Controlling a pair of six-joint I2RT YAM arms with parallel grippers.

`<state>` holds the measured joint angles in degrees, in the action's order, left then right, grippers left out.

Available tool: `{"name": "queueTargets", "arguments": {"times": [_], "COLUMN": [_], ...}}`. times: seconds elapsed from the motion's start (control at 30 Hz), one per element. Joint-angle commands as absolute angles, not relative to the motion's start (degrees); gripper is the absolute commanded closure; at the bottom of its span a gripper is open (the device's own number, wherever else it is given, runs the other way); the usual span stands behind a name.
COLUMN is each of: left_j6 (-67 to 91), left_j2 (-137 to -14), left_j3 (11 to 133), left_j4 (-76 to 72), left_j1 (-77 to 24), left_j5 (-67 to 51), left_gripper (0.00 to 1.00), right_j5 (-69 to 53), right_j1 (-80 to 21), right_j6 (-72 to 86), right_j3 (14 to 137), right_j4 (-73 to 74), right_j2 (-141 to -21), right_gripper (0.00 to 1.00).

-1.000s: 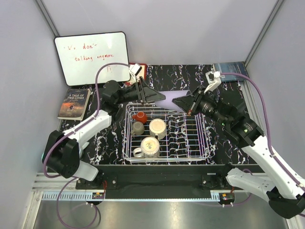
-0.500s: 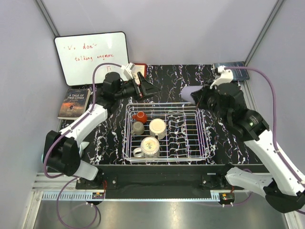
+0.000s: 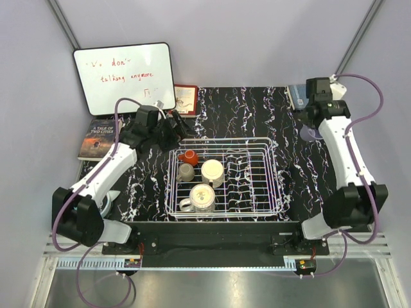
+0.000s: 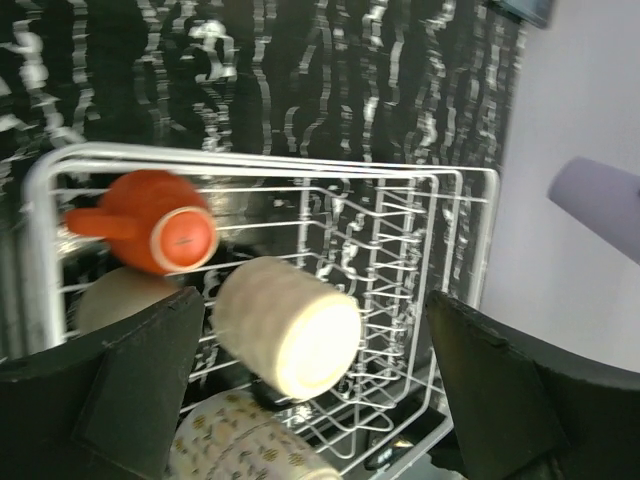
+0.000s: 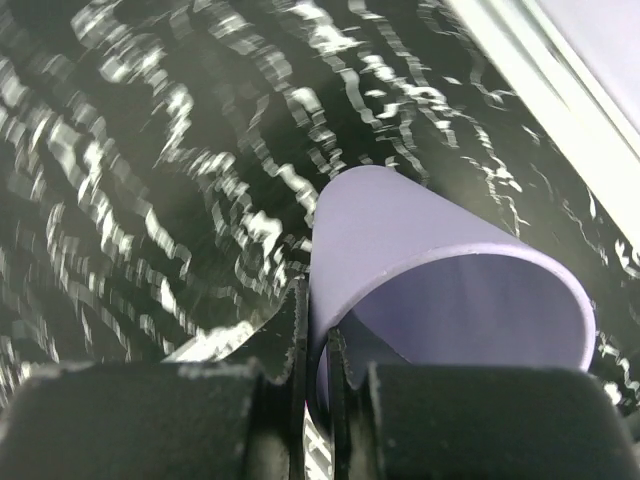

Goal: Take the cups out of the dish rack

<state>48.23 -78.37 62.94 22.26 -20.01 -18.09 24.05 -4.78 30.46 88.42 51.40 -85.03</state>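
Black bench (image 3: pixel 244 109) veined in white is enclosed by pale walls on three sides, and both arm bases are bolted along its near edge. At the middle of the bench, just beyond the bases, the white wire dish rack (image 3: pixel 221 216) is set. Four cups are gathered in its left half, while the prongs of its right half stand bare. Nearest, a speckled cream mug (image 3: pixel 202 197) is placed with its handle to the left. Behind it, a plain cream mug (image 3: pixel 212 172) is seen lying tilted, with a small grey-brown cup (image 3: pixel 185 172) just beside it on the left. At the far left corner of the rack, an orange cup (image 3: pixel 189 156) is found, its handle turned left.

Just beyond that corner, the left claw (image 4: pixel 312 305) is held above the bench with its jaws spread wide, the rack and cups being framed between its fingers (image 4: pixel 140 390).

Well to the right of the rack, near the far right edge of the bench, the lavender tumbler (image 5: pixel 440 270) is gripped by the right claw (image 5: pixel 312 345). The jaws are closed on its wall, one finger inside the rim and one outside. The tumbler is held clear of the bench.

Farther back, a paperback book (image 3: pixel 99 138) is laid at the left, a red-bordered card (image 3: pixel 186 98) at the middle and a blue book (image 3: pixel 298 96) at the right. A whiteboard (image 3: pixel 123 77) with red writing is propped in the far left corner.
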Motion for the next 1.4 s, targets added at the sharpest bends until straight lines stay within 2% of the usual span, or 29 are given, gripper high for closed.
{"name": "queueTargets", "arguments": {"times": [0.0, 0.13, 0.23, 0.47, 0.97, 1.37], "left_j6": [46.49, 45.79, 45.00, 44.12, 42.10, 40.69], "left_j2": [-75.15, -74.53, -73.22, -72.95, -75.14, -77.78], "left_j3": [62.67, 62.84, 61.70, 58.80, 58.97, 61.70], "left_j4": [28.73, 31.11, 31.20, 31.29, 31.20, 32.87], "left_j1": [-19.95, -20.13, -20.21, -20.21, -20.39, -20.30], "left_j5": [-10.37, -8.36, -5.99, -5.10, -5.19, -5.36], "left_gripper": [0.05, 0.06, 0.06, 0.06, 0.08, 0.09], "right_j5": [23.37, 27.94, 30.32, 26.81, 20.04, 12.22], "right_j1": [-0.26, 1.93, 2.72, 5.62, 12.92, 15.21], "right_j6": [38.49, 36.13, 32.88, 33.31, 33.13, 33.57], "right_j3": [97.54, 111.31, 116.53, 119.44, 125.07, 125.77], "right_j4": [52.91, 56.94, 58.53, 56.16, 53.35, 51.59], "right_j2": [-91.73, -102.72, -109.67, -120.65, -130.86, -133.42], "right_gripper": [1.00, 1.00, 1.00, 1.00, 1.00, 1.00]}}
